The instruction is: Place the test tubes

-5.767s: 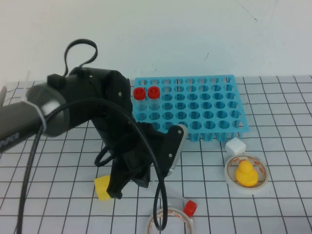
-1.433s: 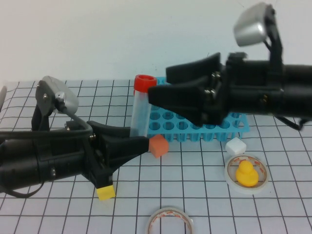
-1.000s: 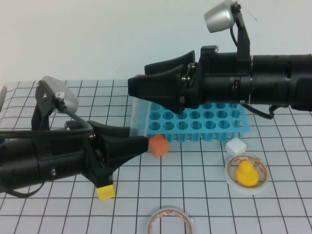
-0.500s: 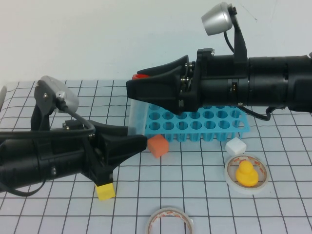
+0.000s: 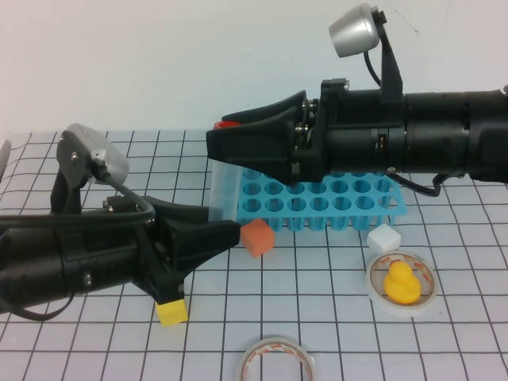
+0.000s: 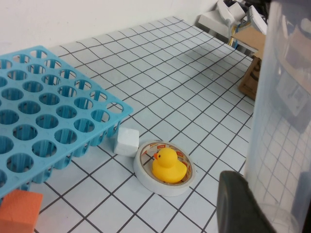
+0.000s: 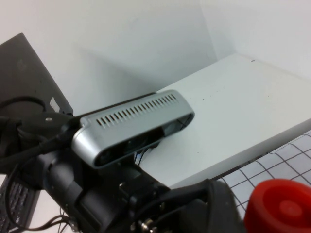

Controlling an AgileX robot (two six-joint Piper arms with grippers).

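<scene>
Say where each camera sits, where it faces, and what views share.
High view: raised, robot's side, angled down on both arms: left tool shut low on the clear plastic red-capped test tube, right tool at its cap.
Left wrist view: on the left arm, facing blue plastic rack and yellow rubber duck past the tube; own finger shows.
Right wrist view: on the right arm, facing the left arm's silver camera; cap visible.
Shared: tube in all; rack and duck in high and left wrist.

Plain white wall [image 5: 198, 55] behind, white desk [image 5: 333, 317] with a black grid all over it, soft even light, brown cardboard box [image 6: 251, 77] sitting past its edge.
</scene>
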